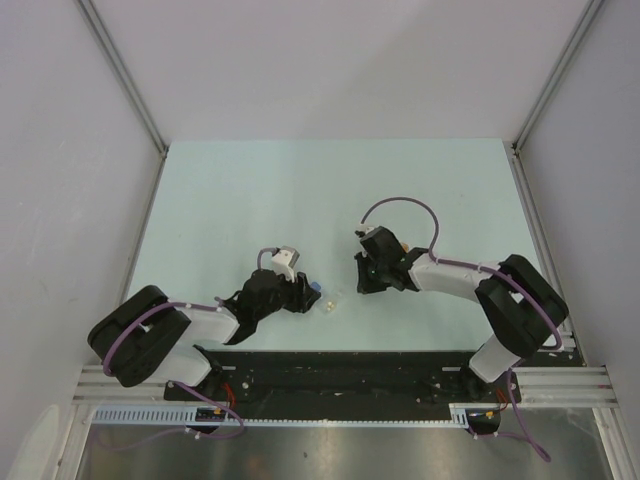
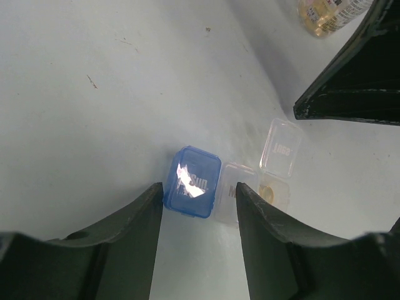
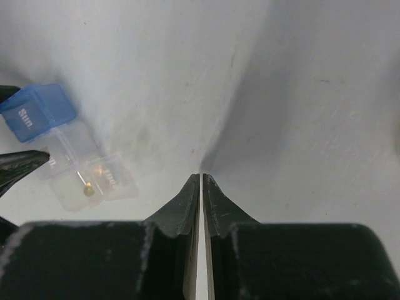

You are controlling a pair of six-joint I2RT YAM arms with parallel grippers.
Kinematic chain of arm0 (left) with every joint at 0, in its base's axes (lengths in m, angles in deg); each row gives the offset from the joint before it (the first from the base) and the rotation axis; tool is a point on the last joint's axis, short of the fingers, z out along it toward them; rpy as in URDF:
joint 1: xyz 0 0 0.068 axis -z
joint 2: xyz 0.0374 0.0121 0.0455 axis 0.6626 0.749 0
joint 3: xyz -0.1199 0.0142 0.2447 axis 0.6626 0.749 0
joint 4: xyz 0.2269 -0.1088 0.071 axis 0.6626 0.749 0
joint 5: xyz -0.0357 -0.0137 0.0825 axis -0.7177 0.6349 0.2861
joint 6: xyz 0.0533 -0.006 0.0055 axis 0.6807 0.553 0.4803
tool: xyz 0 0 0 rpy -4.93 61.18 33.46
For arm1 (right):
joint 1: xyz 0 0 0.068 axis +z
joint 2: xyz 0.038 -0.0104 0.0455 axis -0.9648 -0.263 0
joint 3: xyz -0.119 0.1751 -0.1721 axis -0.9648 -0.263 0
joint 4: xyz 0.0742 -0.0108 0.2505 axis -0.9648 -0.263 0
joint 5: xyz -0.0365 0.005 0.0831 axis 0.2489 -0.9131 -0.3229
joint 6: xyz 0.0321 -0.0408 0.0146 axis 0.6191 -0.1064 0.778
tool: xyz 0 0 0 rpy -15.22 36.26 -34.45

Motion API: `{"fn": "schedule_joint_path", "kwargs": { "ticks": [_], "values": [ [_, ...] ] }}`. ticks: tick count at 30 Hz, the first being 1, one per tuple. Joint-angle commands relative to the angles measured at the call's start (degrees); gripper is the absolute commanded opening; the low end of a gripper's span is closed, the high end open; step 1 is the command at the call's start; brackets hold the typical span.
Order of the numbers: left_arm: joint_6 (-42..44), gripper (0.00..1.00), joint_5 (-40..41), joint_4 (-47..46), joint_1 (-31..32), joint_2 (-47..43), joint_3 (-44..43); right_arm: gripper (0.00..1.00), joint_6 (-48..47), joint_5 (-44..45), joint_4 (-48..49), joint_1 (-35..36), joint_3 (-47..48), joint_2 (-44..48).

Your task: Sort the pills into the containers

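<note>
One pill (image 3: 89,189) sits in the clear box (image 3: 119,181); the bottle (image 2: 328,12) looks far from emptied. My right gripper (image 3: 200,177) is pinched together on nothing. My left gripper (image 2: 199,187) straddles the blue box (image 2: 192,181), and I can't tell if it grips.

Pale mint tabletop (image 1: 250,190), plain grey-white walls (image 1: 340,60) boxing it in. Aluminium posts (image 1: 120,72) run off toward 11 and 1 o'clock, metal rail (image 1: 570,385) at 6.
</note>
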Motion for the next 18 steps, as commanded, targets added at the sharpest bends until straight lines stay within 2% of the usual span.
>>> {"fn": "schedule_joint_path", "kwargs": {
  "ticks": [1, 5, 18],
  "values": [
    [0.25, 0.54, -1.11, -0.47, -0.36, -0.16, 0.87, 0.08, -2.18, 3.55, 0.54, 0.63, 3.36, -3.53],
    [0.25, 0.54, -1.28, -0.64, -0.36, 0.28, 0.78, 0.08, -2.54, 1.19, 1.95, 0.54, 4.24, -5.38],
    [0.25, 0.53, -1.28, -0.99, -0.36, 0.63, 1.04, 0.08, -1.66, -14.55, 5.11, -1.04, 4.24, -3.99]
  ]
}}
